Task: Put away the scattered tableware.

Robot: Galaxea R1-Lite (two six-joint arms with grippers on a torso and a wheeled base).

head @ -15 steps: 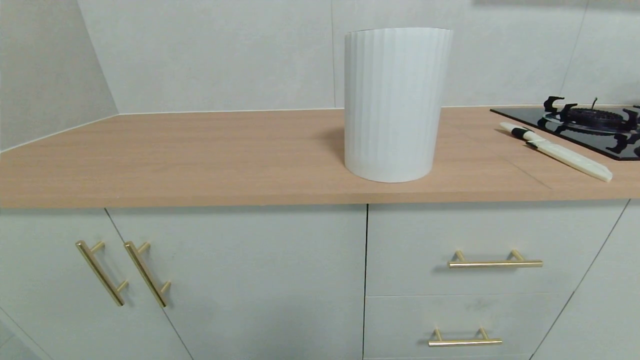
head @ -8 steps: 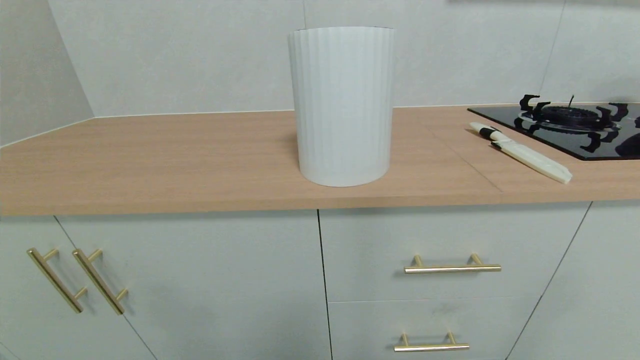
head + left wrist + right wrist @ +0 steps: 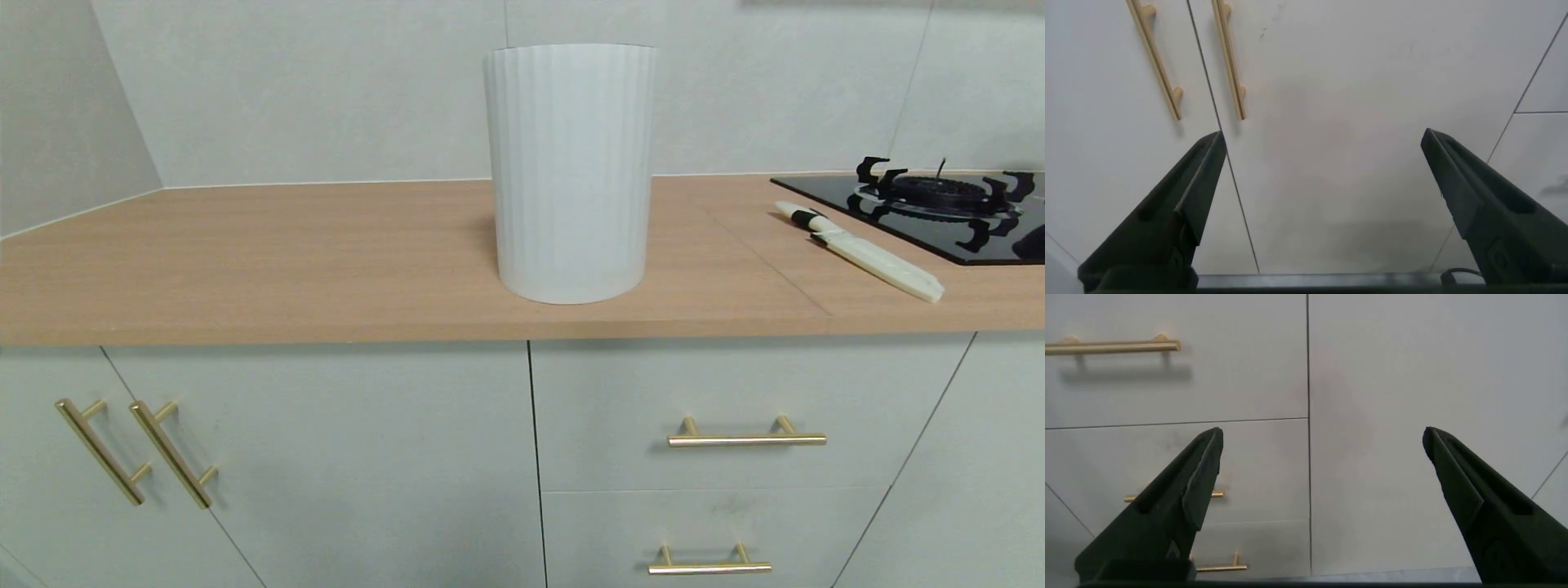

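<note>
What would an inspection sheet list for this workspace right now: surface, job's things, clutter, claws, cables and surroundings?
Surface: wooden countertop, bare apart from the two items below.
Job's things: knife lying flat on the countertop, close beside the gas hob; tall white ribbed container standing upright near the front edge, apart from the knife.
Clutter: nothing seen.
Claws: left claw open, holding nothing, facing the cabinet doors; right claw open, holding nothing, facing the drawers.
Cables: nothing seen on the countertop.
Surroundings: pale wall behind the countertop; gas hob at the robot's right; gold bar handles on doors and drawers.
</note>
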